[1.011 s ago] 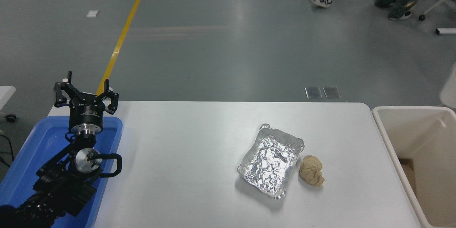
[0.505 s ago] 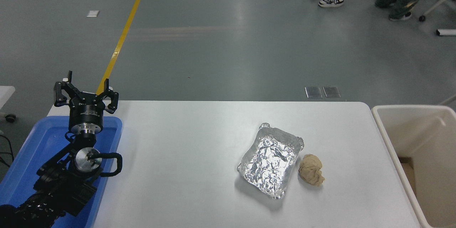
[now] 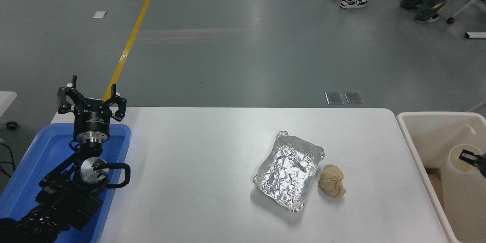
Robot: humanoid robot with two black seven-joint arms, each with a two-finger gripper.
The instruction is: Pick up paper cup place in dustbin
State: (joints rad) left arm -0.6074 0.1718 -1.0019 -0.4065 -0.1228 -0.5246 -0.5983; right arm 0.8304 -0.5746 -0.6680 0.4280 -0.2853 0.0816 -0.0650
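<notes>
At the right edge of the frame, the plain white tapered paper cup [image 3: 460, 156] with a cream interior and rolled rim is in the air over the large cream-beige rectangular plastic dustbin [image 3: 414, 142], mouth up. The black right gripper [image 3: 471, 158] shows only a fingertip at the cup's rim; whether it grips cannot be told. At lower left, the parked black left gripper [image 3: 92, 97] is spread open above the blue plastic tray [image 3: 34, 152]. Mid-table lie a crinkled foil tray [image 3: 289, 170] and a crumpled tan paper ball [image 3: 332, 186], just beside each other.

The right gripper [image 3: 474, 159] is cut off by the right edge above the dustbin [image 3: 417, 148], only a tip showing at the paper cup's [image 3: 457, 159] rim, its grip unclear. The dustbin's right side is also cropped.
</notes>
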